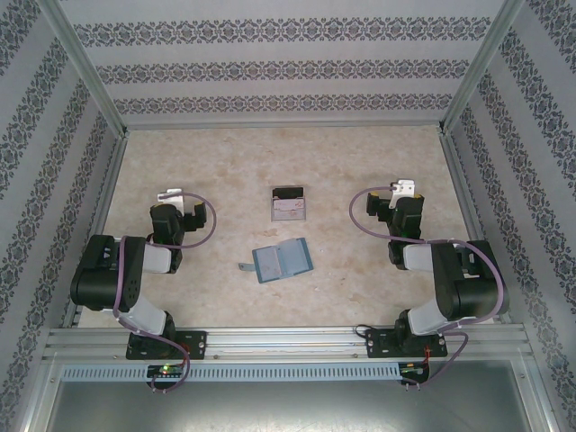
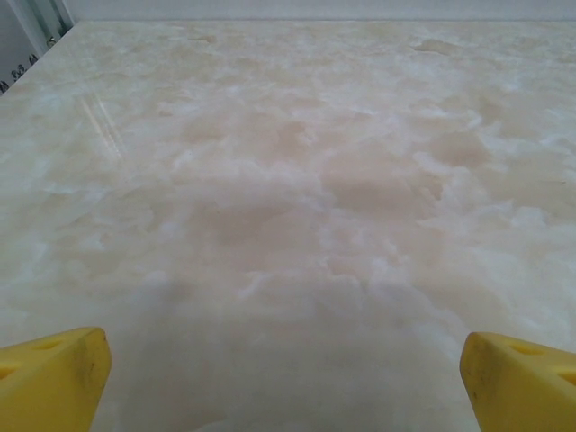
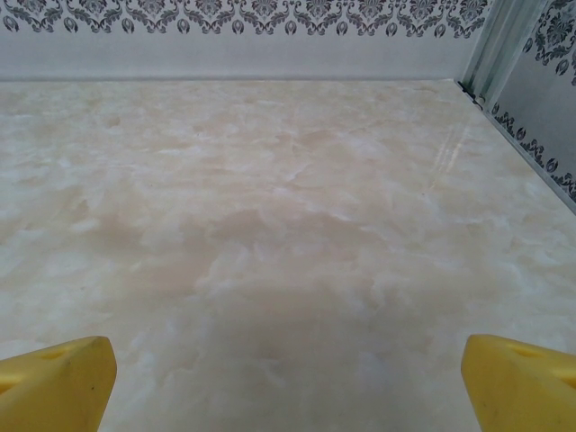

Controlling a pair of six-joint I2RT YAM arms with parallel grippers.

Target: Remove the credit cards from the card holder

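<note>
Marbled cream-and-beige stone pattern, faintly glossy: that is your surface (image 1: 360,162), a wide rectangle running from the arm bases to the back wall. Walls (image 1: 288,63) on three sides, pale with bands of dark floral print. Bare metal frame posts (image 1: 85,67) rise at the far corners, and ribbed metal rails (image 1: 288,340) run across the near edge where both arms are bolted. Item one, the card holder (image 1: 282,259): teal-blue, lying open and flat near the middle of the surface, turned slightly askew, between the two arms and well apart from each. A small grey piece (image 1: 245,266) lies just beside its left edge; you cannot tell what it is. Item two, a small clear tray (image 1: 289,205): farther back than the holder, apart from it, with a pale flat piece inside and something dark at its far end, too small to identify. Left gripper (image 1: 171,194): resting low at the left, jaws spread wide and holding nothing; from its wrist the yellow fingertips (image 2: 54,378) sit at the bottom corners over bare surface. Right gripper (image 1: 405,187): mirrored at the right, likewise spread wide and empty, yellow fingertips (image 3: 517,382) far apart above bare surface.
</note>
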